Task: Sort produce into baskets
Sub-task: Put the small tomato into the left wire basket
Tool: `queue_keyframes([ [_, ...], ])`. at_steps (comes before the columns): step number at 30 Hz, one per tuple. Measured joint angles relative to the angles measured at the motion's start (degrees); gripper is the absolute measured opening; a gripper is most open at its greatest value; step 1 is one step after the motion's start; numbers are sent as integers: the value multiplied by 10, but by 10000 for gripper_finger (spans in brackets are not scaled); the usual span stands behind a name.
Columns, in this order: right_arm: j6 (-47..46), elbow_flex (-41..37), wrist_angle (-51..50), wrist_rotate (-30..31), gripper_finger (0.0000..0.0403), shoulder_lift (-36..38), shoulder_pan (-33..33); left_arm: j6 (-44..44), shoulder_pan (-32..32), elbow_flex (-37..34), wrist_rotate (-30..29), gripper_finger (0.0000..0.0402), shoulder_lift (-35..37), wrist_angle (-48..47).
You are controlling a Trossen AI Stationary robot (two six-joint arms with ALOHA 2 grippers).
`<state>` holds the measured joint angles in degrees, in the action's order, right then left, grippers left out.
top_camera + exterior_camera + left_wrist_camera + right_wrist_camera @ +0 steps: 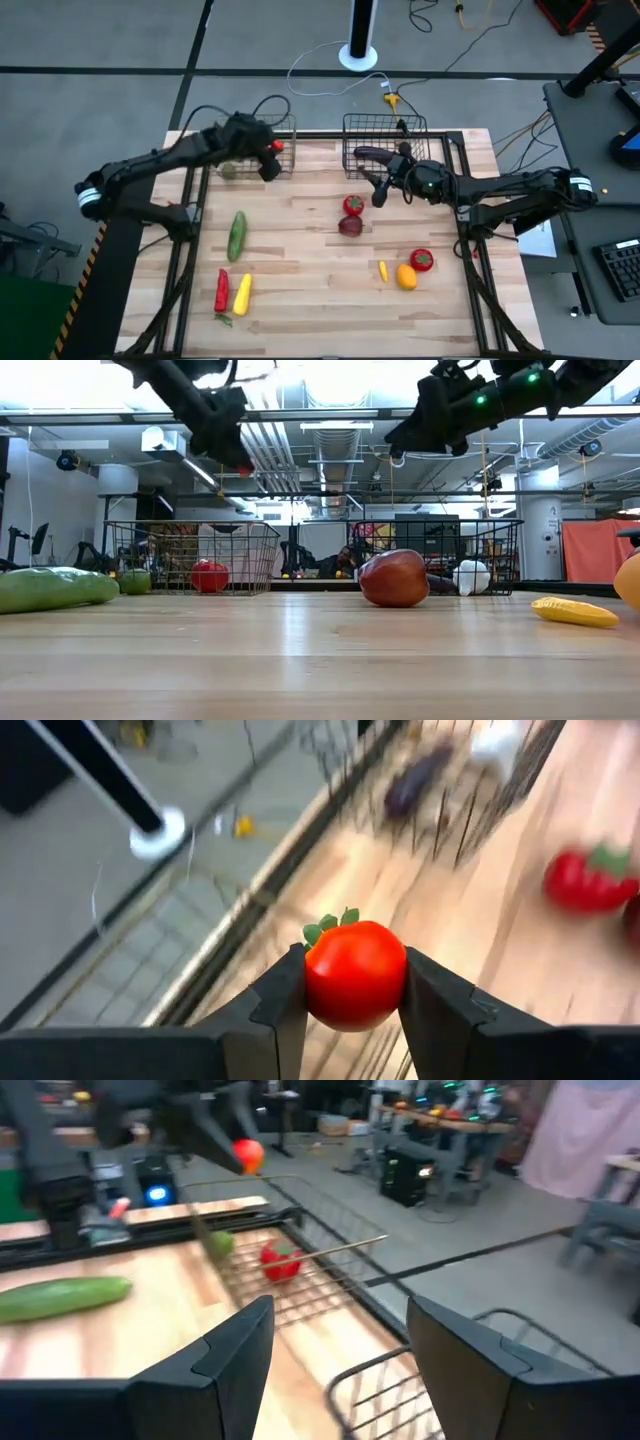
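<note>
1. The left claw (pixel 272 150) grips a small red tomato (pixel 354 972) between its two fingers. It holds it up in the air over the left basket (pixel 283 124), at the far side of the tabletop (pixel 300 270).
2. In the left basket lie a red piece (pixel 209 576) and a green round piece (pixel 229 171).
3. The right claw (pixel 380 190) is open and holds nothing. It hangs just in front of the right basket (pixel 420 128).
4. In the right basket lie a long purple piece (pixel 368 154) and a white piece (pixel 471 577).
5. Two red round pieces sit near the middle of the tabletop: a red one with a green top (pixel 353 205) and a dark-red one (pixel 350 226) just in front of it.
6. On the left lie a long green cucumber (pixel 237 235), a red pepper (pixel 221 290) and a long yellow piece (pixel 242 293).
7. On the right lie a small yellow piece (pixel 383 270), an orange round piece (pixel 406 276) and a red round piece (pixel 421 260).
</note>
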<state>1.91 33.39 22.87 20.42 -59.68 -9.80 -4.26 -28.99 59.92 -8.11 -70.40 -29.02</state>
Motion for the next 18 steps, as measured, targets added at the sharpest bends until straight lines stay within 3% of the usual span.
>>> queue_keyframes([
  [10,-36,0,-18,-14,221,0,0,-36,-125,157,-3,116,-151,-273],
  [18,-67,0,-54,-14,221,0,0,-26,-210,195,-12,116,-261,-334],
])
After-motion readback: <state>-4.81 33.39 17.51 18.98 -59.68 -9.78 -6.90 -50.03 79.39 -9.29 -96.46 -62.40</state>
